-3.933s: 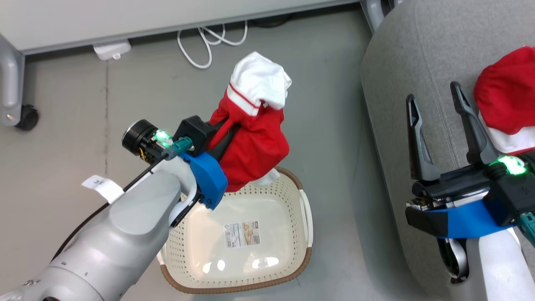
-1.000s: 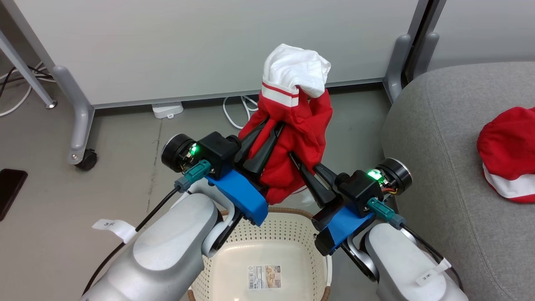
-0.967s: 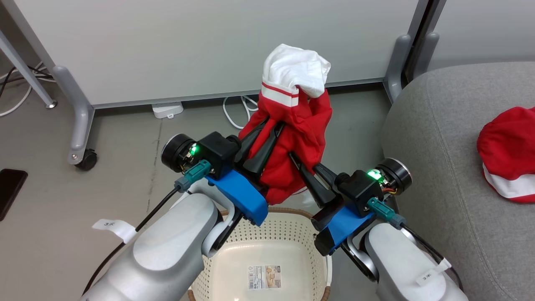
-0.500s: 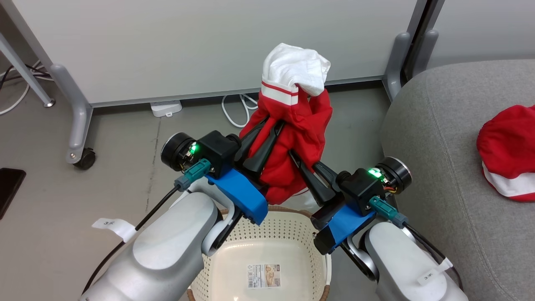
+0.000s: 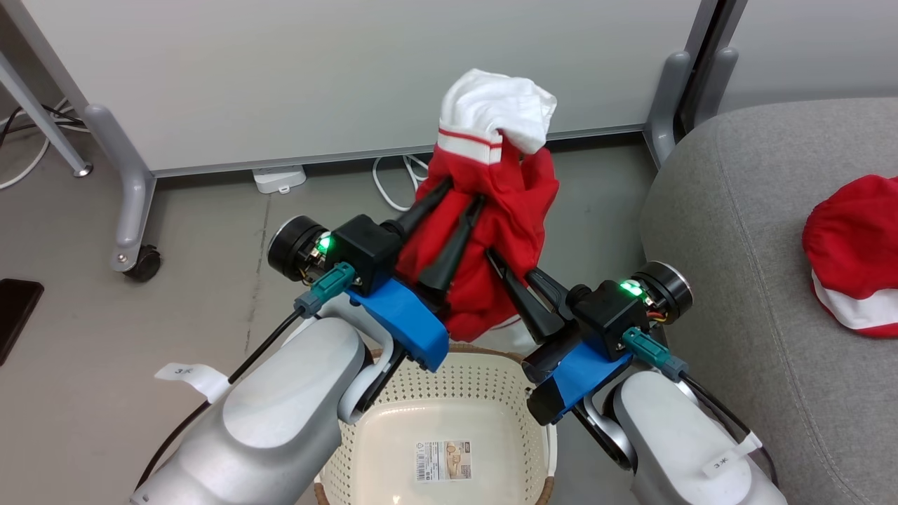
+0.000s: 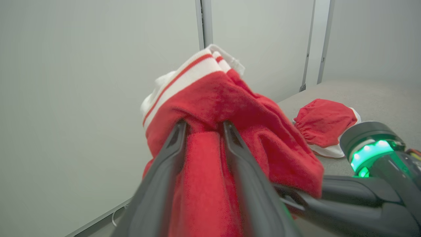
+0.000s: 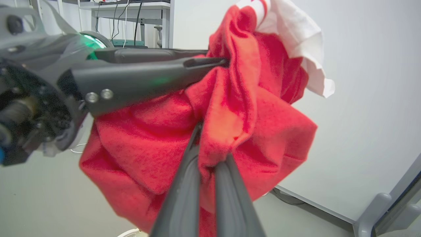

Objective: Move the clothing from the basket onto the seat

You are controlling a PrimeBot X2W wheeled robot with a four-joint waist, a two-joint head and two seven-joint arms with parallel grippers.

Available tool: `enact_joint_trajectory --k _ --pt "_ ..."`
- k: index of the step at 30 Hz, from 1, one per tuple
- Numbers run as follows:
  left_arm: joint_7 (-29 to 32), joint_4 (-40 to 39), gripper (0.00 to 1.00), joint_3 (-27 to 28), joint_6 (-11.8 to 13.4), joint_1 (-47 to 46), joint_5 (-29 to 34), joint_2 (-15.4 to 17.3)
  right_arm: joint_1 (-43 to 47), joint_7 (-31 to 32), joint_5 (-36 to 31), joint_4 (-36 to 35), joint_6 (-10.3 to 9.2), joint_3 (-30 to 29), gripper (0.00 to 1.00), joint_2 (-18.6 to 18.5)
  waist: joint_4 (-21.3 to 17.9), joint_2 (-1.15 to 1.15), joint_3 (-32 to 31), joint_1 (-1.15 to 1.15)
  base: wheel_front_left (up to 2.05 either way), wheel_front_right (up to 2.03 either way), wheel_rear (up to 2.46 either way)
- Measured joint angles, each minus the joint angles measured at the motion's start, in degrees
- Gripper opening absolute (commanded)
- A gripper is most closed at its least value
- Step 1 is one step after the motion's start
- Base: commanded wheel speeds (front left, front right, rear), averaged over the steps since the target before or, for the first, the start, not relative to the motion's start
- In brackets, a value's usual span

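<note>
A red garment of the clothing (image 5: 491,210) with a white cuff hangs in the air above the cream basket (image 5: 491,379). My left gripper (image 5: 463,193) has its fingers spread apart, a fold of the red cloth (image 6: 204,154) still lying between them. From the right, my right gripper (image 5: 508,265) is shut on the same garment, pinching a fold (image 7: 227,125) tightly. The basket's floor carries just a label sticker. A second red and white garment (image 5: 852,252) lies on the grey seat (image 5: 736,245) at the right.
A white partition (image 5: 351,70) on grey castor legs (image 5: 133,210) stands behind. White cables (image 5: 393,186) and a small white adapter (image 5: 279,179) lie on the floor at its foot. A dark flat device (image 5: 14,308) lies at the left edge.
My left gripper's fingers have spread apart on the red garment. The right gripper has moved in and shut on it, and the garment hangs higher than at first.
</note>
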Motion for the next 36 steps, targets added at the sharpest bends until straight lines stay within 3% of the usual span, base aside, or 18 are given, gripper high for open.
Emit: enact_joint_trajectory --k 19,36 --pt "0.0 0.1 1.0 0.5 0.1 -0.1 0.9 0.0 0.4 0.0 0.2 -0.7 0.0 -0.8 0.0 0.0 -0.5 0.0 0.2 0.0 0.0 0.0 0.0" --pt "0.0 0.2 1.0 0.4 0.1 -0.1 1.4 0.5 2.3 0.0 0.1 -3.6 -0.01 -7.1 0.0 0.1 -4.1 0.0 1.4 0.0 0.0 0.0 0.0"
